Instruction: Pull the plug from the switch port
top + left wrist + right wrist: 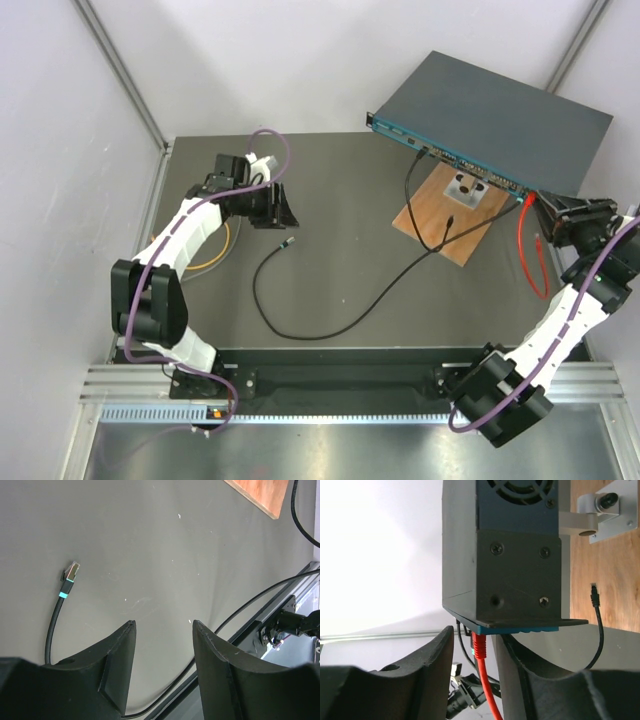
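Switch (pixel 500 110) sits at the far right of the surface (pixel 340 190), propped at a tilt on a metal bracket (pixel 468 188) that stands on a wooden board (pixel 425 218). Its long axis runs far-left to near-right in the top view. The teal face (pixel 445 157) w/ the socket row points toward the near-left. The right wrist view shows the switch end-on, teal face along its lower edge.

Sockets: red plug (pixel 479 647) is seated in a socket at the right end of the teal face, w/ the red cable (pixel 530 250) dropping from it to the surface. A black cable (pixel 408 180) goes into the face further left; which socket is too small to tell.

Right fingers (pixel 427 675) are spread, one on each side of the red plug. There is a clear gap on one side; on the other they are close, contact unclear. Left fingers (pixel 115 655) are spread w/ nothing btwn them, over the surface at left, well apart from the switch. A loose black plug (pixel 71 574) lies flat on the surface near them.
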`<action>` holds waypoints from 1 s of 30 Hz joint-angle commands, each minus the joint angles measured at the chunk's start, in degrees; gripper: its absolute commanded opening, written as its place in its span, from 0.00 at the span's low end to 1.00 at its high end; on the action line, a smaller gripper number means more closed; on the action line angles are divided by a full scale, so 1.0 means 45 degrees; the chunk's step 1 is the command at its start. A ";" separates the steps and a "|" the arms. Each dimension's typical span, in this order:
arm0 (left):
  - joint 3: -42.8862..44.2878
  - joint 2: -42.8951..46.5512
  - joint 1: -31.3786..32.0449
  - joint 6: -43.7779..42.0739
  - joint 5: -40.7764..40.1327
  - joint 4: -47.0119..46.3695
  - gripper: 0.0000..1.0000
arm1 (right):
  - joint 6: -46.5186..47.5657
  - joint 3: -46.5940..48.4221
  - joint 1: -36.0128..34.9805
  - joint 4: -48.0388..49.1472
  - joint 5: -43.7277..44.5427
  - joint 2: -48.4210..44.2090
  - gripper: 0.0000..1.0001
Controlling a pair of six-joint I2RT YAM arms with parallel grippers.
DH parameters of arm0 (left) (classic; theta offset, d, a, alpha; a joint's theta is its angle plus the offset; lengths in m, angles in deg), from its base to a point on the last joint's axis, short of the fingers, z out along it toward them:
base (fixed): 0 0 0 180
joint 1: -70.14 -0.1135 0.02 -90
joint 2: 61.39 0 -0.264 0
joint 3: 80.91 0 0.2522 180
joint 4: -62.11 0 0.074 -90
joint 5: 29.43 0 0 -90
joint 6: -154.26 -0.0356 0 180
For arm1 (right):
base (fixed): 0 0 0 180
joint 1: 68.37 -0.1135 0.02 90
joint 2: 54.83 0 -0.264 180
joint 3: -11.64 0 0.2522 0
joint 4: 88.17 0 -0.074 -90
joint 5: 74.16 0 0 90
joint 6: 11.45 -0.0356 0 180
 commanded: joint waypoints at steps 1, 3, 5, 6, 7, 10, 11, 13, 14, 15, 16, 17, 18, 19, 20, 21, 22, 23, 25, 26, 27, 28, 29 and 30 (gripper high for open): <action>0.0345 -0.0108 -0.0082 -0.0059 0.0332 -0.0467 0.54 | -0.0398 0.0464 0.0128 0.1075 0.0188 0.0008 0.39; 0.0385 -0.0148 -0.0082 -0.0040 0.0332 -0.0467 0.54 | -0.0201 0.0620 0.0128 0.0704 0.0189 0.0261 0.40; 0.0385 -0.0167 -0.0082 -0.0040 0.0352 -0.0467 0.54 | 0.0346 0.0738 0.0090 0.0274 0.0170 0.0438 0.40; 0.0385 -0.0167 -0.0082 -0.0059 0.0352 -0.0467 0.54 | 0.0405 0.0758 0.0051 0.0234 0.0169 0.0478 0.39; 0.0385 -0.0167 -0.0082 -0.0059 0.0352 -0.0447 0.54 | 0.0483 0.0758 0.0012 0.0233 0.0131 0.0478 0.39; 0.0365 -0.0167 -0.0082 -0.0079 0.0332 -0.0447 0.54 | 0.0639 0.0719 -0.0105 0.0175 0.0053 0.0498 0.38; 0.0365 -0.0167 -0.0082 -0.0060 0.0313 -0.0447 0.54 | 0.0659 0.0738 -0.0087 0.0097 0.0052 0.0497 0.38; 0.0365 -0.0187 -0.0101 -0.0040 0.0332 -0.0466 0.54 | 0.0718 0.0700 -0.0125 0.0154 -0.0006 0.0478 0.36; 0.0365 -0.0187 -0.0101 -0.0040 0.0351 -0.0467 0.54 | 0.0737 0.0700 -0.0126 0.0174 -0.0006 0.0497 0.36; 0.0365 -0.0187 -0.0101 -0.0040 0.0352 -0.0486 0.54 | 0.0757 0.0680 -0.0164 0.0155 -0.0006 0.0478 0.36; 0.0385 -0.0206 -0.0101 -0.0040 0.0371 -0.0447 0.53 | 0.0718 0.0641 -0.0184 0.0232 -0.0084 0.0439 0.35; 0.0404 -0.0187 -0.0082 -0.0040 0.0352 -0.0428 0.53 | 0.0660 0.0622 -0.0165 0.0291 -0.0085 0.0400 0.35; 0.0404 -0.0206 -0.0101 -0.0040 0.0371 -0.0428 0.53 | 0.0563 0.0621 -0.0184 0.0350 -0.0104 0.0322 0.35; 0.0404 -0.0187 -0.0101 -0.0040 0.0371 -0.0447 0.53 | 0.0504 0.0583 -0.0165 0.0428 -0.0162 0.0341 0.34; 0.0404 -0.0225 -0.0101 -0.0040 0.0371 -0.0447 0.53 | 0.0368 0.0524 -0.0184 0.0835 -0.0221 0.0322 0.33; 0.0404 -0.0207 -0.0101 -0.0059 0.0371 -0.0466 0.53 | 0.0173 0.0485 -0.0242 0.0993 -0.0202 0.0283 0.32; 0.0424 -0.0226 -0.0101 -0.0040 0.0371 -0.0447 0.53 | 0.0113 0.0504 -0.0262 0.1072 -0.0260 0.0263 0.32; 0.0424 -0.0207 -0.0101 -0.0040 0.0371 -0.0466 0.53 | 0.0093 0.0524 -0.0262 0.1170 -0.0260 0.0244 0.32; 0.0385 -0.0206 -0.0101 -0.0040 0.0371 -0.0467 0.53 | 0.0171 0.0602 -0.0243 0.1151 -0.0376 0.0321 0.32; 0.0385 -0.0187 -0.0101 -0.0021 0.0371 -0.0467 0.53 | 0.0132 0.0641 -0.0281 0.1267 -0.0416 0.0322 0.32; 0.0385 -0.0187 -0.0101 -0.0020 0.0390 -0.0467 0.53 | 0.0132 0.0641 -0.0282 0.1326 -0.0397 0.0341 0.32; 0.0404 -0.0187 -0.0101 -0.0020 0.0371 -0.0467 0.53 | -0.0119 0.0583 -0.0301 0.1714 -0.0436 0.0303 0.32; 0.0404 -0.0206 -0.0101 -0.0040 0.0371 -0.0467 0.53 | -0.0296 0.0524 -0.0340 0.2046 -0.0475 0.0341 0.33; 0.0404 -0.0187 -0.0101 -0.0021 0.0371 -0.0486 0.53 | -0.0394 0.0582 -0.0360 0.2185 -0.0514 0.0380 0.33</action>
